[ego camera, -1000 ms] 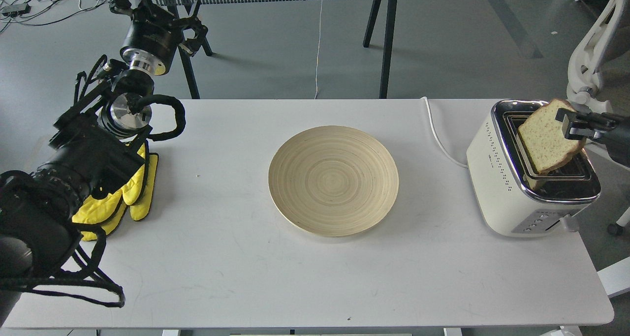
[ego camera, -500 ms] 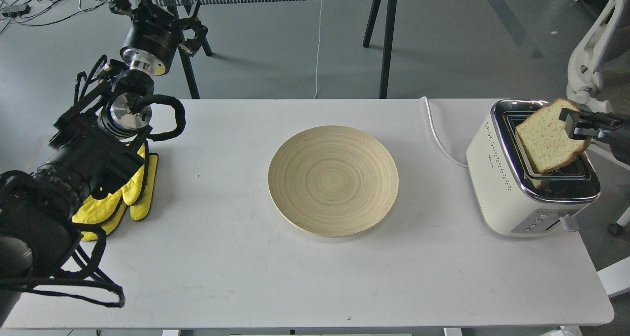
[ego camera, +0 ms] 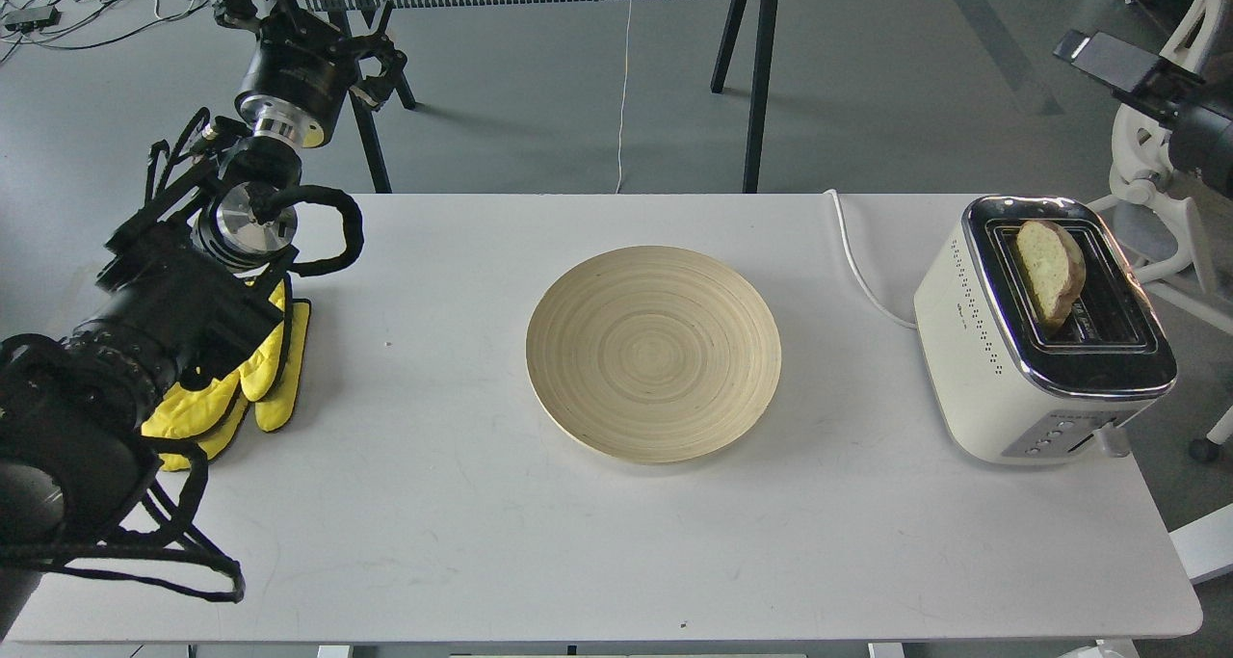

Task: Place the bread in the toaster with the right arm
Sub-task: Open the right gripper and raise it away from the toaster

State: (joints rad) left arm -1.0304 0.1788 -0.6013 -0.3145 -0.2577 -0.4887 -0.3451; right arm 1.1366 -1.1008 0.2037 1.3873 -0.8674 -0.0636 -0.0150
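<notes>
The bread [ego camera: 1048, 271] stands in the left slot of the cream-white toaster [ego camera: 992, 369] at the table's right end, its rounded brown crust sticking up out of the chrome top. My right gripper [ego camera: 1108, 61] is high above and behind the toaster, well clear of the bread and holding nothing; it looks open. My left arm rises along the table's left side over the yellow gloves [ego camera: 241, 388]. My left gripper [ego camera: 318, 37] is dark and beyond the table's far left corner; its fingers cannot be told apart.
A round bamboo plate [ego camera: 653, 353] lies bare in the middle of the white table [ego camera: 616, 552]. The toaster's white cord [ego camera: 857, 273] runs back off the far edge. A white chair [ego camera: 1156, 147] stands behind the toaster, and a trestle table [ego camera: 751, 80] stands beyond.
The right gripper let go of the bread and rose up and back. The bread dropped from a tilted hold over the toaster into the slot. The left arm has not moved.
</notes>
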